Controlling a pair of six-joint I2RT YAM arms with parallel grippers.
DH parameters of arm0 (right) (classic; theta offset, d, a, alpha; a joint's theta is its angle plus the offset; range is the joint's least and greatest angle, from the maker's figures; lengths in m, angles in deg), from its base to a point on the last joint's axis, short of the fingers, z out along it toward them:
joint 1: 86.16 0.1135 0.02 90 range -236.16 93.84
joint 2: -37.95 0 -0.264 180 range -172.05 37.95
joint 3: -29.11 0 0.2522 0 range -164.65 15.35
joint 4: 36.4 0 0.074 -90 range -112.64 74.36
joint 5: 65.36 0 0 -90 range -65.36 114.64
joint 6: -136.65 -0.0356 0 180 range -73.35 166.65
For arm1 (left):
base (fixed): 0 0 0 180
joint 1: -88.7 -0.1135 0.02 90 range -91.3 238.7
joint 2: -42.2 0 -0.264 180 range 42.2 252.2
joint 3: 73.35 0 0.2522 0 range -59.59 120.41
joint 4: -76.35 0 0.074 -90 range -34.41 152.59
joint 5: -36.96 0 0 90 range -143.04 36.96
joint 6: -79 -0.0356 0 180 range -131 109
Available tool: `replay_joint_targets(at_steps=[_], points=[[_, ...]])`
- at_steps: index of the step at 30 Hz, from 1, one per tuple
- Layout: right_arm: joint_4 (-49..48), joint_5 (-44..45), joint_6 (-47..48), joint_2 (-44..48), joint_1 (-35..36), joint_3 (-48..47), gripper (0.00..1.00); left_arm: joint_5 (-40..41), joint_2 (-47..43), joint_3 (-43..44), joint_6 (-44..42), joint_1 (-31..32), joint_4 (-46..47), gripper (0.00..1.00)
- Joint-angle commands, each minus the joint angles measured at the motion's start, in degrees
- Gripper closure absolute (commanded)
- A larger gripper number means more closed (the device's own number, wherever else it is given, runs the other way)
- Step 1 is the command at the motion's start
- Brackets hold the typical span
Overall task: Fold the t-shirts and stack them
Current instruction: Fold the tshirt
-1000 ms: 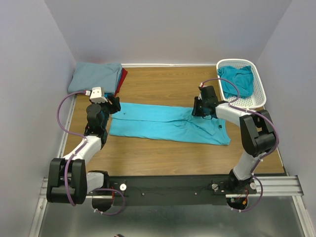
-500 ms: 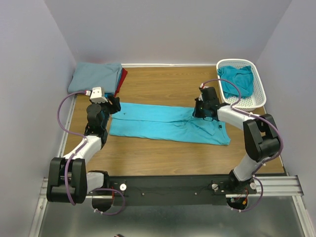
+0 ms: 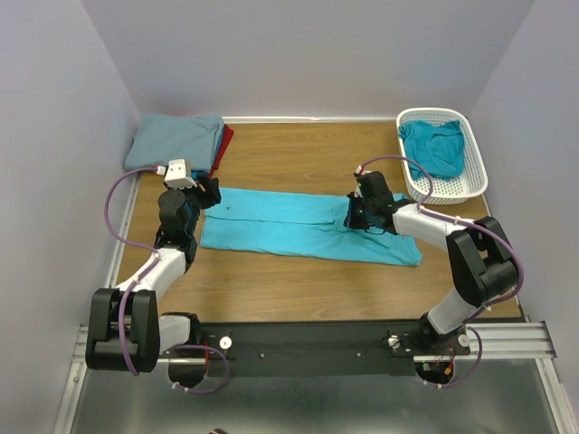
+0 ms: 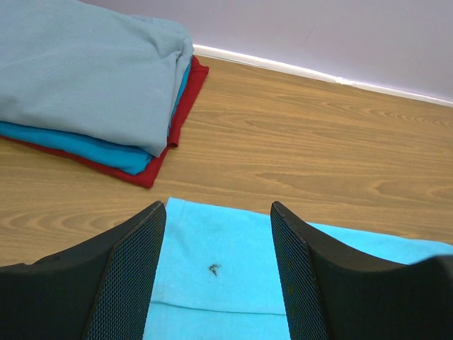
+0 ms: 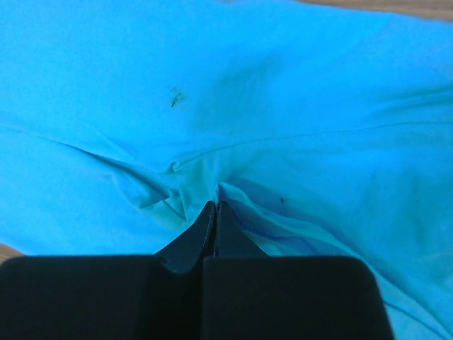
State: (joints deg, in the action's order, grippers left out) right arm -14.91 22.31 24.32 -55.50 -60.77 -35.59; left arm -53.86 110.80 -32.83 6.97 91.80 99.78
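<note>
A bright turquoise t-shirt (image 3: 289, 231) lies flat as a long strip across the middle of the table. My right gripper (image 3: 352, 217) is shut on a pinch of its cloth right of centre. In the right wrist view the fingertips (image 5: 216, 207) meet, with turquoise cloth (image 5: 283, 85) bunched at them. My left gripper (image 3: 213, 192) is open and empty over the shirt's far left corner. In the left wrist view its jaws (image 4: 217, 212) straddle that edge (image 4: 226, 283).
A folded stack sits at the back left: a grey-blue tee (image 3: 176, 137) on top, and in the left wrist view a blue one (image 4: 106, 152) and a red one (image 4: 177, 134) under it. A white lattice basket (image 3: 475, 172) at the back right holds a teal tee (image 3: 434, 146).
My right gripper has moved left and towards the near edge, pulling the shirt's cloth with it. The left arm has not moved.
</note>
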Motion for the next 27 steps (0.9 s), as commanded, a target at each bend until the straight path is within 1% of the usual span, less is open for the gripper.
replay_joint_targets(at_steps=[1, 4, 10, 15, 16, 18, 19, 22, 25, 27], points=[[1.3, 2.3, -2.5, 1.7, 2.1, 0.8, 1.0, -1.2, 0.3, 1.3, -0.9, -0.4, 0.3, 0.31], [2.1, 5.6, -3.9, 2.2, 3.3, 0.9, 1.0, -1.2, 0.3, 1.3, -0.8, -0.4, 0.3, 0.31], [3.6, 8.9, -5.9, 2.9, 5.6, 0.9, 0.99, -1.2, 0.3, 1.1, -0.8, -0.4, 0.3, 0.31], [5.5, 10.6, -7.5, 3.9, 6.9, 1.1, 0.95, -1.5, 0.5, 1.4, -0.9, -0.4, -0.1, 0.31], [5.8, 10.7, -7.6, 4.2, 7.1, 1.1, 0.9, -1.4, 0.6, 1.4, -0.9, -0.4, -0.1, 0.31], [6.8, 10.9, -8.2, 5.4, 7.8, 1.3, 0.83, -1.4, 0.5, 1.4, -0.8, -0.4, -0.1, 0.31], [7.4, 10.9, -8.6, 5.7, 8.1, 1.4, 0.77, -1.5, 0.5, 1.4, -0.9, -0.4, -0.1, 0.31], [8.5, 9.8, -9.5, 7.5, 8.6, 1.7, 0.64, -1.4, 0.6, 1.5, -0.8, -0.4, -0.2, 0.31], [9.1, 8.0, -10.0, 9.6, 9.2, 2.3, 0.56, -1.5, 0.6, 1.5, -0.8, -0.4, -0.2, 0.31], [9.2, 7.8, -10.0, 10.7, 9.2, 2.4, 0.53, -1.5, 0.6, 1.5, -0.9, -0.4, -0.2, 0.31]])
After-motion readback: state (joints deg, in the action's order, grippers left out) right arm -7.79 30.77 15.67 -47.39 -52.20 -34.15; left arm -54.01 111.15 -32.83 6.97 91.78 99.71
